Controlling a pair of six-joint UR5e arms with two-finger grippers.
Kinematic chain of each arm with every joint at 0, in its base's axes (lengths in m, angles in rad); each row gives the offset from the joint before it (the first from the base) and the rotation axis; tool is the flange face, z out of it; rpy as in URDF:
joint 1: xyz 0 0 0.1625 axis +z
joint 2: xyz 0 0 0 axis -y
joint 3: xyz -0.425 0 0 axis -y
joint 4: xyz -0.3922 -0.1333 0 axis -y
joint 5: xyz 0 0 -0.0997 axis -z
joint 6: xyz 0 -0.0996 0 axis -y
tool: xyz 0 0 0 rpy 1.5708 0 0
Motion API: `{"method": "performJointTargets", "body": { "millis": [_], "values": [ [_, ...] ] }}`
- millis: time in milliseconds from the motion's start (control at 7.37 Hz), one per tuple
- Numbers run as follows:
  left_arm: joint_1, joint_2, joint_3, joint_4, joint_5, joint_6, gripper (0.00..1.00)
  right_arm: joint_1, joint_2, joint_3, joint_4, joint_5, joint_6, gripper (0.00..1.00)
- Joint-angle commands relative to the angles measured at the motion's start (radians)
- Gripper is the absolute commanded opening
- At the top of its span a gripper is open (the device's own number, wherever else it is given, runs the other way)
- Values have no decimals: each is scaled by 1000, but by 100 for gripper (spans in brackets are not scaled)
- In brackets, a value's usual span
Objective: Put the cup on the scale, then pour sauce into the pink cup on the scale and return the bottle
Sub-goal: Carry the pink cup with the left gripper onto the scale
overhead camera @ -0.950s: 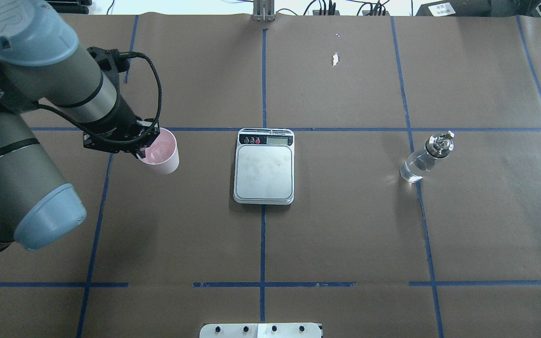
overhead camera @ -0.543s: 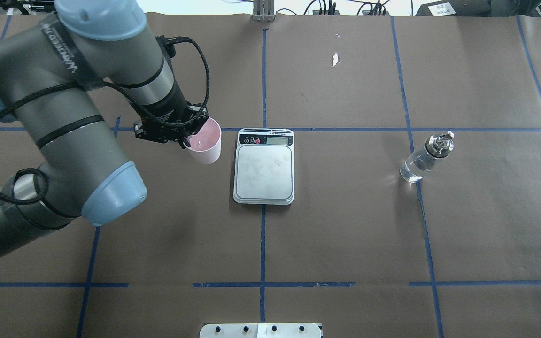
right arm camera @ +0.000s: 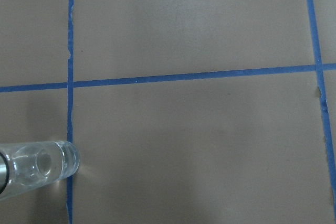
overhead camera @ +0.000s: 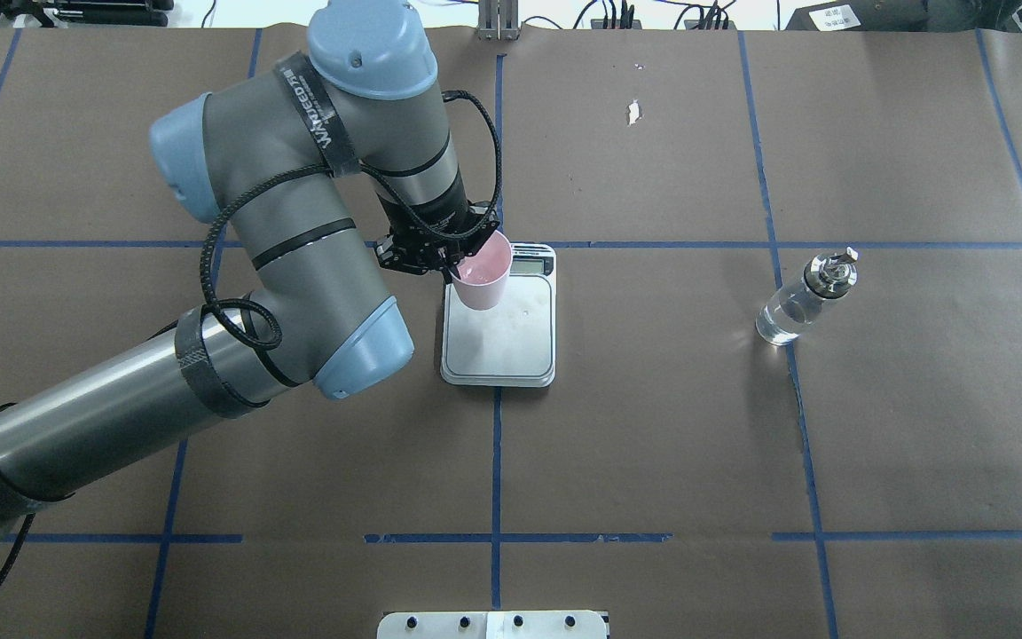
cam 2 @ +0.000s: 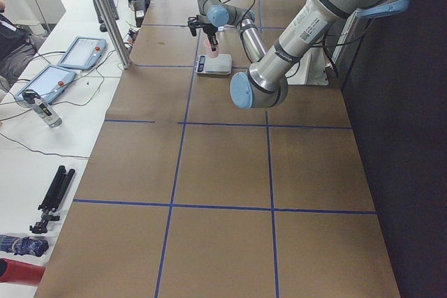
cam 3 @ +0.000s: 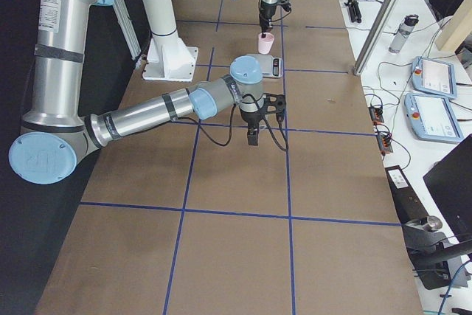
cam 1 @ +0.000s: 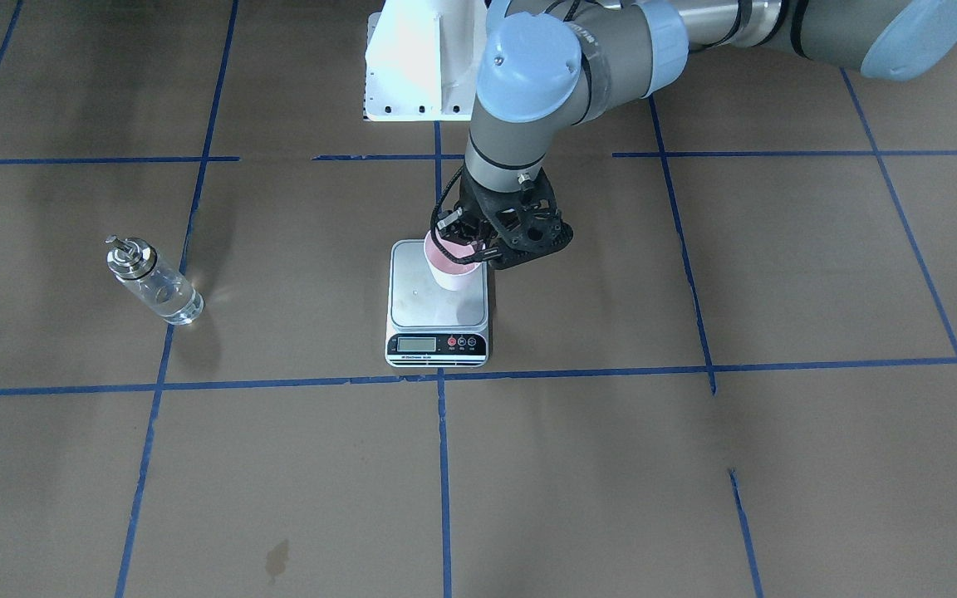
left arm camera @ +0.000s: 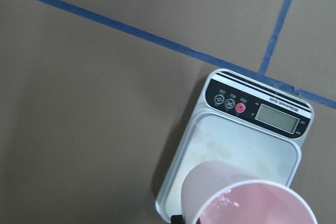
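From across the table, my left gripper [cam 1: 478, 249] was clamped on the rim of the cup [cam 1: 450, 270], on the cup's side toward my left. The cup stood upright over the back half of the scale [cam 1: 437, 309], away from its black display strip. The bottle [cam 1: 152, 281] stood on the brown paper well off to my right, on a blue tape line [cam 1: 164, 349].

From overhead, the cup's pink inside faced up and covered the scale's left far corner, beside the display. My fingers pinched the rim, one inside and one outside. The bottle stood apart from everything, its metal collar shining.

From the table's left end, the cup hung small and far, with its bottom overlapping the scale's edge.

From the right end, the cup's bottom met the scale's edge, far off. Nearer, my right gripper [cam 3: 253, 136] pointed down over the paper; I could not tell whether it was apart or together.

My left wrist camera looked down past the cup's open mouth, at the bottom edge, onto the scale's platform and red button.

My right wrist camera showed the bottle's clear glass base at the lower left, upon a tape line.
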Motion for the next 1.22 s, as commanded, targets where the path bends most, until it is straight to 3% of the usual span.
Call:
{"method": "performJointTargets", "body": {
  "millis": [0, 1086],
  "values": [
    [40, -16, 63, -76, 6, -38, 0, -16, -6, 18, 0, -2, 20, 100],
    [67, 8, 62, -72, 40, -64, 0, -17, -46, 19, 58, -1, 21, 100]
  ]
}}
